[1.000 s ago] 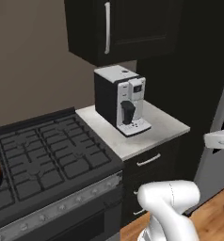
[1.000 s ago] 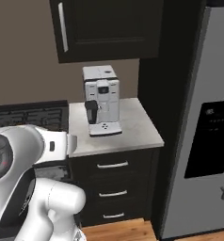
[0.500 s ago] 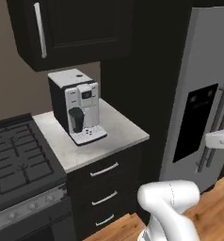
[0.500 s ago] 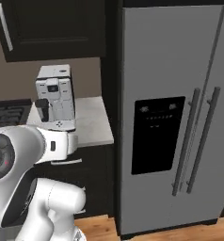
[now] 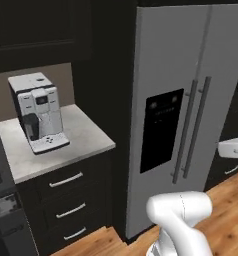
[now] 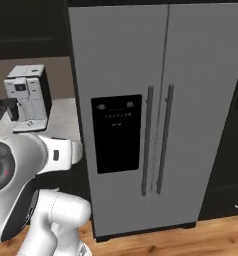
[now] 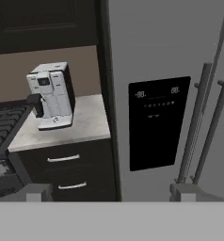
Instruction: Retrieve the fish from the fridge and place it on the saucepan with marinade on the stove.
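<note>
Fridge (image 6: pixel 191 65) stands ahead of the gripper (image 7: pixel 111 192), both doors closed, long handles (image 6: pixel 157 140) meeting at its centre seam, black dispenser panel (image 6: pixel 117 132) on its left door — fish can't be seen. Gripper fingers (image 7: pixel 38 192) sit wide apart, nothing between them, well short of the doors. Wood floor (image 5: pixel 231 200) lies open before the fridge. Left of it, a grey counter (image 5: pixel 81 137) over dark drawers (image 5: pixel 66 205) carries a white coffee machine (image 5: pixel 37 112); stove (image 7: pixel 3 124) grates show at the far left edge.
</note>
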Robot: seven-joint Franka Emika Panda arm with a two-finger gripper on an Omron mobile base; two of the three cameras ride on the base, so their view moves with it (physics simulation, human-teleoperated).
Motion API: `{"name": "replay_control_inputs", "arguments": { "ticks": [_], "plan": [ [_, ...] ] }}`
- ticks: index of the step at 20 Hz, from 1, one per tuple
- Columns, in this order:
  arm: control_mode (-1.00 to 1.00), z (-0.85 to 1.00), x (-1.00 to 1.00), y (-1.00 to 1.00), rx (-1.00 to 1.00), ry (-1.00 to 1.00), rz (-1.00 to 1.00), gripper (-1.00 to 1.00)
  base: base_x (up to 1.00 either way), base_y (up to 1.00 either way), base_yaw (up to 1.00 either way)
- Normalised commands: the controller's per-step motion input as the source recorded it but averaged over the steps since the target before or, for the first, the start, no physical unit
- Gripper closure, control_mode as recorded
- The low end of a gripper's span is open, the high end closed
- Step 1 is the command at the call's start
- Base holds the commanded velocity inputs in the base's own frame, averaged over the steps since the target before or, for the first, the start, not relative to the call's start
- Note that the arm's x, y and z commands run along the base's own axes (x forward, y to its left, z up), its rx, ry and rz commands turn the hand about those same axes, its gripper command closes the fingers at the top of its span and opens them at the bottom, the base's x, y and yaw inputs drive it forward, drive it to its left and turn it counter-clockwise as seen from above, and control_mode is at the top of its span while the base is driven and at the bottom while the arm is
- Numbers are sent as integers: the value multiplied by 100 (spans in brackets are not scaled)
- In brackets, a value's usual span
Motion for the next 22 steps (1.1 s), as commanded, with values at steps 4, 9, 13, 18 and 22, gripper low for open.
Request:
{"name": "replay_control_inputs", "arguments": {
  "ticks": [4, 9, 13, 18, 22],
  "plan": [
    [100, 0, 0, 0, 0, 0, 0, -100, -4, -73, 9],
    [100, 0, 0, 0, 0, 0, 0, -100, 0, -61, 12],
    [100, 0, 0, 0, 0, 0, 0, -100, 0, -62, 15],
    [100, 0, 0, 0, 0, 0, 0, -100, -12, -60, 21],
    [100, 0, 0, 0, 0, 0, 0, -100, -26, -33, 32]
  ]
}}
